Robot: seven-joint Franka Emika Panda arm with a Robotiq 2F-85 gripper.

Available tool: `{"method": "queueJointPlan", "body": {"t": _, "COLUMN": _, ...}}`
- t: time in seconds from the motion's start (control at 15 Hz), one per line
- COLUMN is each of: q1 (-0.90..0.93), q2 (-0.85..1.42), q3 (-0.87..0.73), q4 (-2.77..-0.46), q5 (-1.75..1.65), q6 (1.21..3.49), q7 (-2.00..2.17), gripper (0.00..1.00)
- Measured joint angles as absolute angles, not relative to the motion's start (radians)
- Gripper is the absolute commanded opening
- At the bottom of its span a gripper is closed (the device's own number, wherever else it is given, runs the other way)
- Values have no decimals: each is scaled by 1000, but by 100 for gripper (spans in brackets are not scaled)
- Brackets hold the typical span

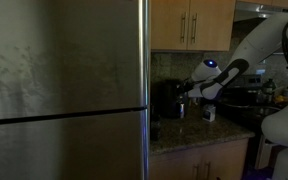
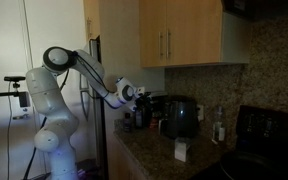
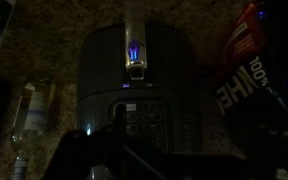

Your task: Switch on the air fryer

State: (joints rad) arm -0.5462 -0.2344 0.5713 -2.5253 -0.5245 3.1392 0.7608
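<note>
1 tall fridge [image 1: 64, 90] fills most of an exterior view, Ana says, then comes the white arm [image 2: 84, 68] reaching over the counter [image 2: 149, 158]. So where is the air fryer?

Ben: It is the glossy black air fryer [image 2: 181, 117] on the counter, against the backsplash. The gripper [image 2: 136, 96] hangs near its upper part. In the wrist view its basket front sits mid-picture, with the control panel [image 3: 144, 122] low in the frame.

Ana: Are the fingers spread or pressed together?

Ben: I cannot tell. Every view is too dark there, and I cannot tell whether anything touches the panel either.

Ana: What could go wrong?

Ben: My guess is that the panel packs several small buttons close together, so an off-centre press could hit the wrong 1. Too hard a push could shove the fryer backward. A wide swing could also clip the small white box [image 2: 181, 150] in front of it, or the bottle [image 3: 29, 110] beside it.
</note>
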Motion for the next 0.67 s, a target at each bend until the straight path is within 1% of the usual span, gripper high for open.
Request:
{"method": "queueJointPlan", "body": {"t": 0.33, "q1": -563, "q2": -234, "q3": 586, "q4": -2522, "q5": -525, "q6": 3139, "q7": 765, "gripper": 100}}
{"method": "queueJointPlan", "body": {"t": 0.67, "q1": -665, "q2": -237, "q3": 694, "q4": -2512, "q5": -563, "q6": 3140, "q7": 825, "gripper": 100}}
